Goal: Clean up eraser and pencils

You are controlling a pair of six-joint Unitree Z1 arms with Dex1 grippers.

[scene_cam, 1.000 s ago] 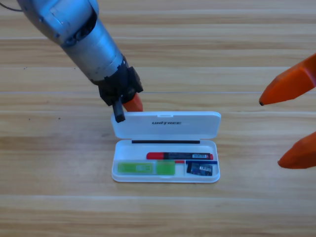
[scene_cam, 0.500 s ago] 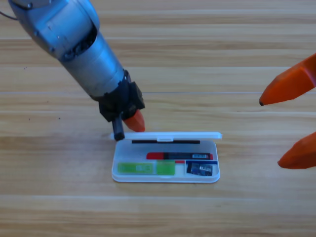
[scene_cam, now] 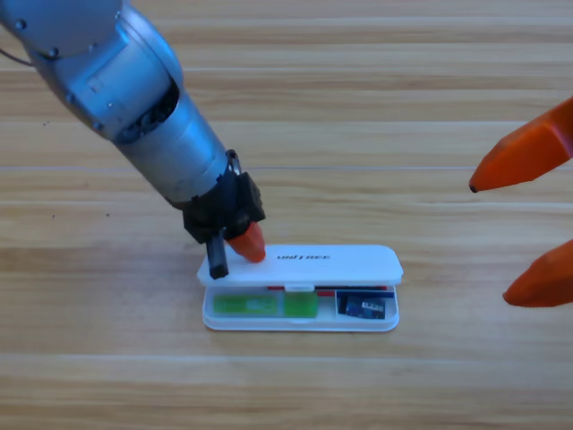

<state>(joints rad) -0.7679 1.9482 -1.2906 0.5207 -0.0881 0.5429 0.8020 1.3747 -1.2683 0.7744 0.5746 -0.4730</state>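
A white case [scene_cam: 300,323] lies at the table's middle, its lid [scene_cam: 309,263] tilted forward over the back half. In the case's front, the light green and white pencil [scene_cam: 264,305] lies on the left and the small dark eraser [scene_cam: 365,307] on the right. The lid hides almost all of the black pencil with the red cap. My left gripper [scene_cam: 235,253] points down at the lid's left end, with one orange jaw touching the lid's top. At the right edge my right gripper [scene_cam: 491,242] waits open, away from the case.
The grey left arm [scene_cam: 134,98] slants in from the upper left corner and covers the table there. Bare wooden table [scene_cam: 376,116] surrounds the case on every side.
The lid has swung from upright at the back down and forward over the case, hiding the red-capped pencil. My left gripper has moved down and forward with it. The right gripper has held still.
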